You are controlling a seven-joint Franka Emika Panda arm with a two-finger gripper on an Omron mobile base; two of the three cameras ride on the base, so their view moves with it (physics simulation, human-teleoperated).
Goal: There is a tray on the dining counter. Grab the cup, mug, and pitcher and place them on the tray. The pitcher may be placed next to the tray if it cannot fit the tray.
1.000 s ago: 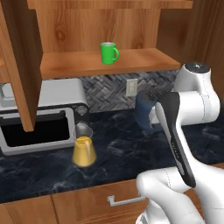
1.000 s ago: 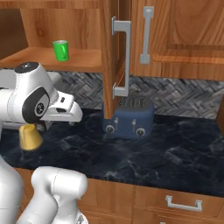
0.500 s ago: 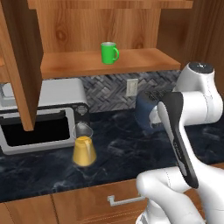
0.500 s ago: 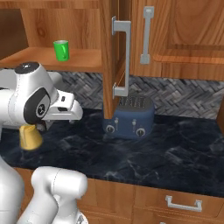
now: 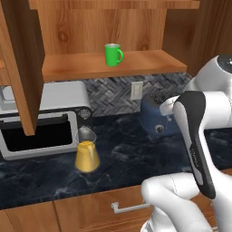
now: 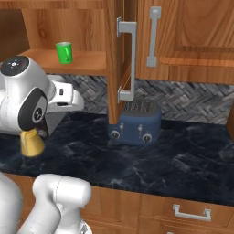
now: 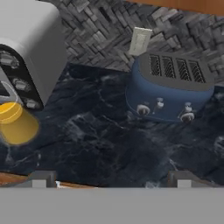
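Black marbled counter (image 5: 131, 158) carries the pitcher (image 5: 87, 152) near its front edge, just before the microwave (image 5: 45, 120); the arm partly hides it from the right. Mug (image 5: 112, 54) stands on the open cabinet shelf (image 5: 136, 61). Gripper (image 7: 111, 179) fingers stand wide apart, empty, tips barely visible.

Green mug (image 5: 112, 54); orange-yellow pitcher (image 5: 87, 155); navy toaster (image 7: 169, 93); grey herringbone backsplash (image 7: 105, 39); black white-veined counter (image 5: 122, 158).
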